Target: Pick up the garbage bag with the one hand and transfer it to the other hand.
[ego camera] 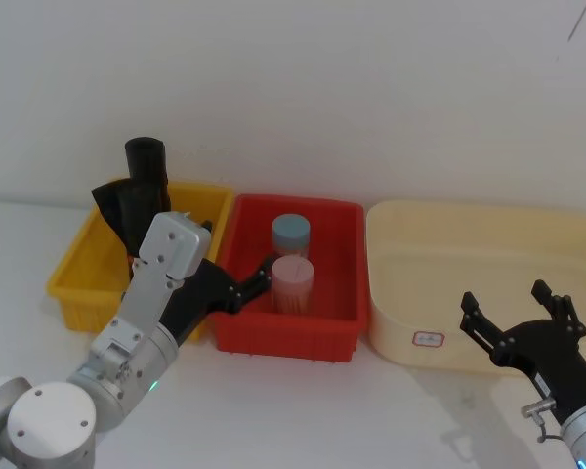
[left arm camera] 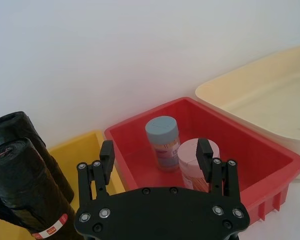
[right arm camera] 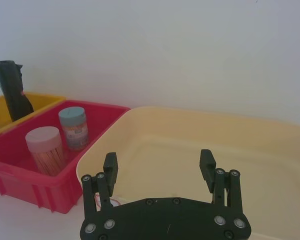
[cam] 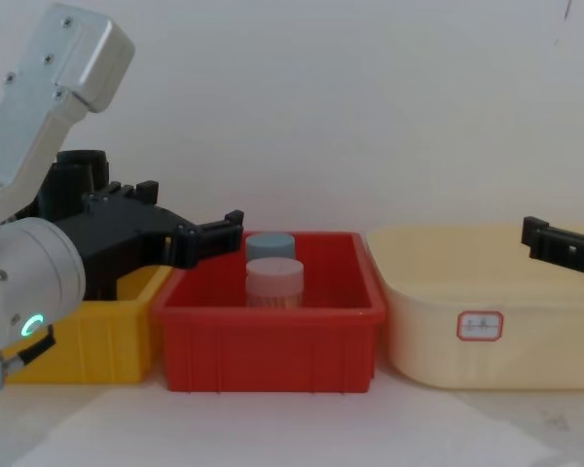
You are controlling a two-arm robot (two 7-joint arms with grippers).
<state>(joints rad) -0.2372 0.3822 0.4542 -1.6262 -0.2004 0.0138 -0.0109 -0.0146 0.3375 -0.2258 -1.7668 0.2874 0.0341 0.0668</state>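
Garbage bag (left arm camera: 27,190), the thick black plastic roll with a red-and-white label band, stands in the yellow plastic bin (ego camera: 73,278), far left. Expect it light, squashy and slick; pinch mid-length near the label. Your left gripper (left arm camera: 156,150), fingers spread, hovers just right of it. The right gripper (ego camera: 508,298), also spread, sits near the cream tub (ego camera: 400,332).

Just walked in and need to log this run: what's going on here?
The left gripper, open and empty, hangs near the edge between the yellow bin and the red bin. It is close to the garbage bag, which stands in the yellow bin beside a plain black roll. Nothing is picked up yet. The right gripper, also open, hovers by the cream tub's front side.
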